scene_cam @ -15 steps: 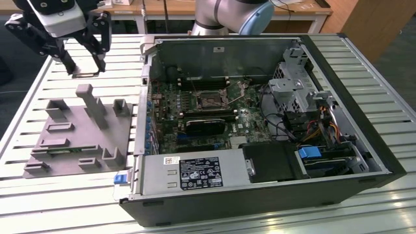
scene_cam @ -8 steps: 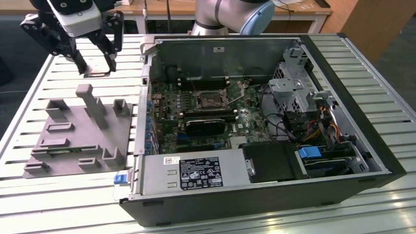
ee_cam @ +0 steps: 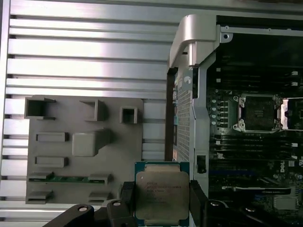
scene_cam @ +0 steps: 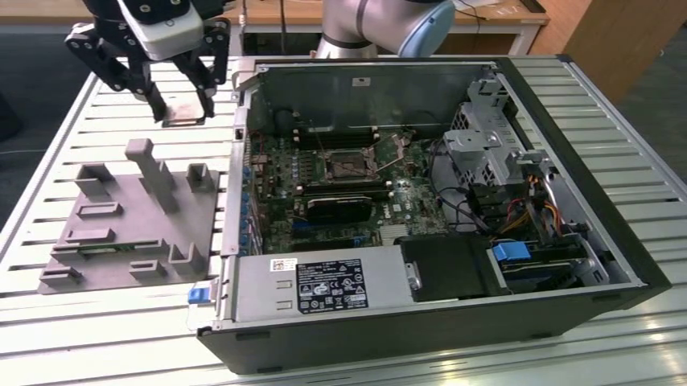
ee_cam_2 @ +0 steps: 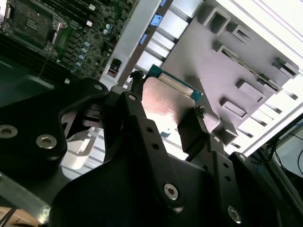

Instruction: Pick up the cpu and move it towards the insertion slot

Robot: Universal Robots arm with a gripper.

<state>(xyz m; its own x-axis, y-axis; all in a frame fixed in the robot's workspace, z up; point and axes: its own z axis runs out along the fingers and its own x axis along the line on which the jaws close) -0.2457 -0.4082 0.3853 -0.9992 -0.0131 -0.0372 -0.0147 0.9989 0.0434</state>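
Note:
The cpu [ee_cam: 162, 191], a flat square chip with a silvery top and a green rim, is held between my gripper's two black fingers [ee_cam: 196, 201], above the slatted table. My gripper [scene_cam: 183, 107] hangs at the back of the exterior view's left, shut on the chip [scene_cam: 185, 113], above the far end of the grey fixture and outside the open computer case. In the second wrist view the chip's metal face [ee_cam_2: 165, 101] shows between the fingers. The insertion slot [scene_cam: 349, 165] lies on the motherboard inside the case, well apart from the chip; both wrist views show it [ee_cam: 258, 112] [ee_cam_2: 31, 23].
A grey plastic fixture [scene_cam: 129, 217] with raised blocks sits on the slatted metal table [scene_cam: 96, 112]. The open case's metal side wall [scene_cam: 238, 161] stands between the gripper and the motherboard. A black heatsink [scene_cam: 343, 211], a power supply [scene_cam: 322, 281] and cables [scene_cam: 516, 217] crowd the case.

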